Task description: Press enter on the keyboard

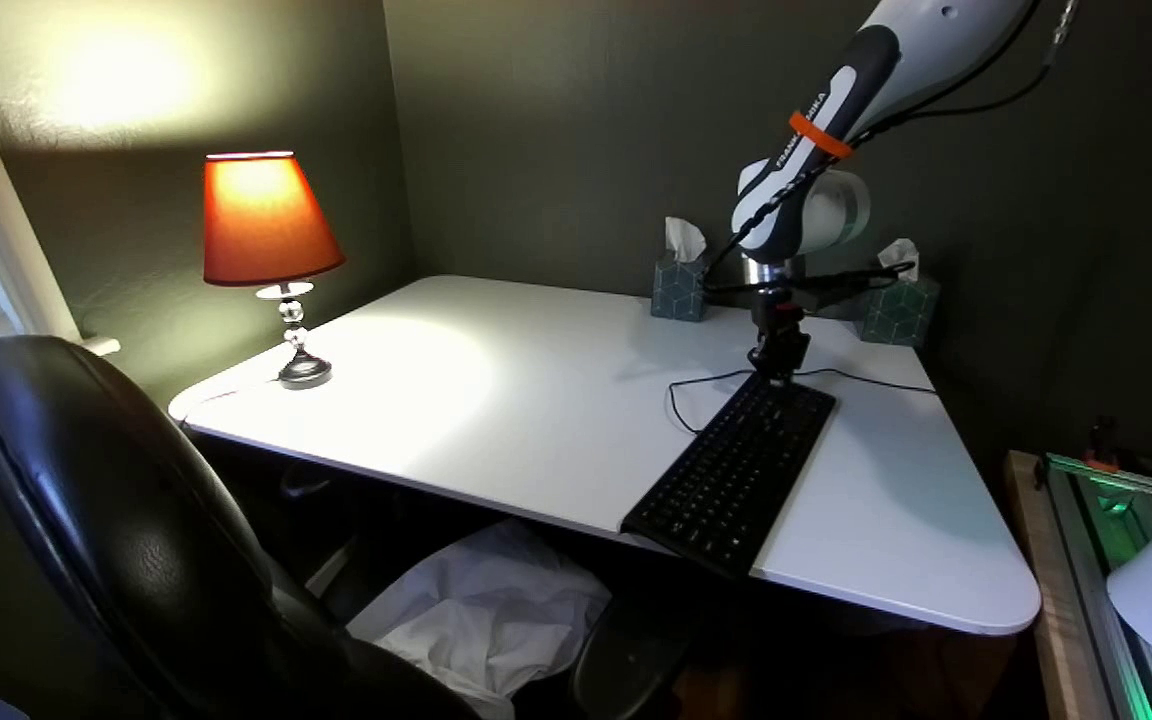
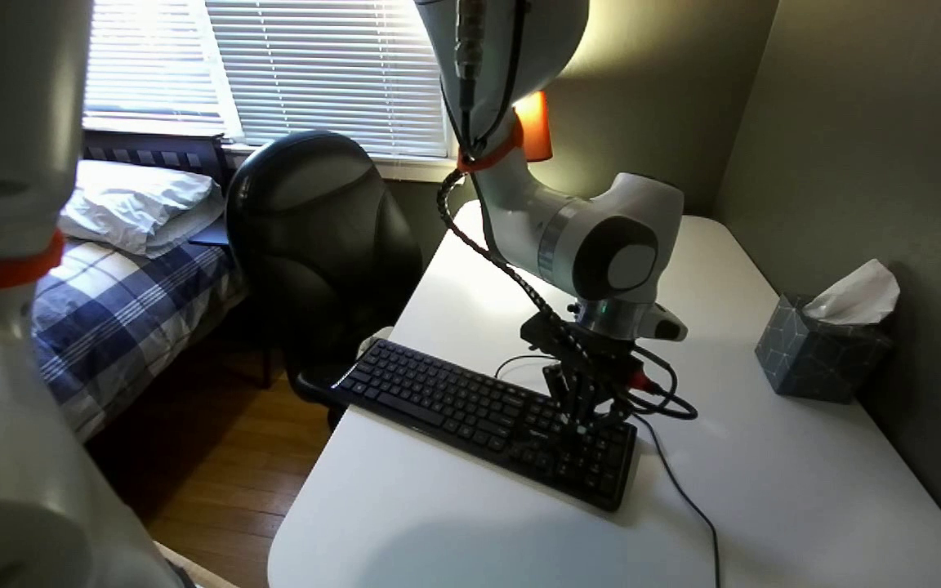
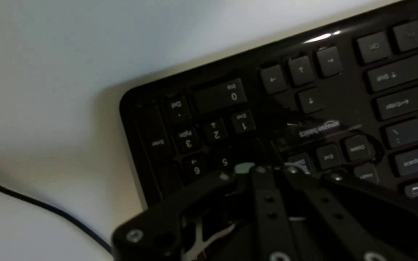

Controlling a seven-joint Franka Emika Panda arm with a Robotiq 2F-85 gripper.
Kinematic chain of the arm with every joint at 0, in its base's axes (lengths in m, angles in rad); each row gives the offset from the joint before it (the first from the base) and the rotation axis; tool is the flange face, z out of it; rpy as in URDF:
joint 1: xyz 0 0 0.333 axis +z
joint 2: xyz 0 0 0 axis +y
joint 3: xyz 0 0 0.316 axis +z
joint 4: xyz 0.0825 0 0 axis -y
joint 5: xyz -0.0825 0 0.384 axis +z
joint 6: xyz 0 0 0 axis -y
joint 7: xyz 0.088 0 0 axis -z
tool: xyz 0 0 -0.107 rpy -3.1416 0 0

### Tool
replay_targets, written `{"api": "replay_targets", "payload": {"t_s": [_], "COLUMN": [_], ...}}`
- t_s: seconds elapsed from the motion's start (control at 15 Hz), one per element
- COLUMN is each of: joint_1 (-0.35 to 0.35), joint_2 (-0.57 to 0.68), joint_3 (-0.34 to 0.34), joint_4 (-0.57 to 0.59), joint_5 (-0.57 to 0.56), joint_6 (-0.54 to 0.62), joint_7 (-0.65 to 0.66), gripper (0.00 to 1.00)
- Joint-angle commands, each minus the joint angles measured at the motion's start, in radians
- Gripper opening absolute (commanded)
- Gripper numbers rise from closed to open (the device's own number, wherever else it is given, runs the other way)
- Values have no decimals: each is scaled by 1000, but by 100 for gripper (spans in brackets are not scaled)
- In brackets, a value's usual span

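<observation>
The black keyboard [image 1: 736, 470] lies flat on the white desk and also shows in an exterior view [image 2: 454, 400]. In the wrist view [image 3: 343, 87] it appears upside down. Its main Enter key [image 3: 399, 101] is at the right, and the number-pad Enter key [image 3: 154, 134] is at the left. My gripper [image 3: 263, 148] points down with its fingers together and nothing between them. It is over the number pad's edge, beside the 1 and 5 keys, between the two Enter keys. In both exterior views [image 1: 779, 375] [image 2: 578, 425] it is low over the number-pad end. I cannot tell whether it touches keys.
The keyboard's thin cable [image 2: 687, 494] runs across the desk [image 1: 536, 380]. Tissue boxes [image 1: 678, 290] [image 1: 899, 310] stand at the back. An orange lamp [image 1: 266, 220] stands at the far end. A black chair [image 2: 319, 261] stands at the desk edge.
</observation>
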State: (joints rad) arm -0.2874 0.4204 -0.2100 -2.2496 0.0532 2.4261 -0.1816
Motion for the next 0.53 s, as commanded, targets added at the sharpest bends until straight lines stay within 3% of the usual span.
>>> {"api": "replay_targets", "payload": {"t_s": [0.0, 0.2, 0.27, 0.33, 0.47], "joint_1": [-18, -24, -27, -28, -31], "joint_2": [-40, -63, -69, -77, -88], "joint_3": [12, 13, 14, 13, 12], "joint_4": [-31, -43, -45, -49, -56], "joint_5": [13, 19, 20, 19, 19], "joint_6": [4, 5, -4, -3, -2], "joint_7": [-13, -26, -35, -36, -43], "gripper": [0, 0, 26, 27, 40]}}
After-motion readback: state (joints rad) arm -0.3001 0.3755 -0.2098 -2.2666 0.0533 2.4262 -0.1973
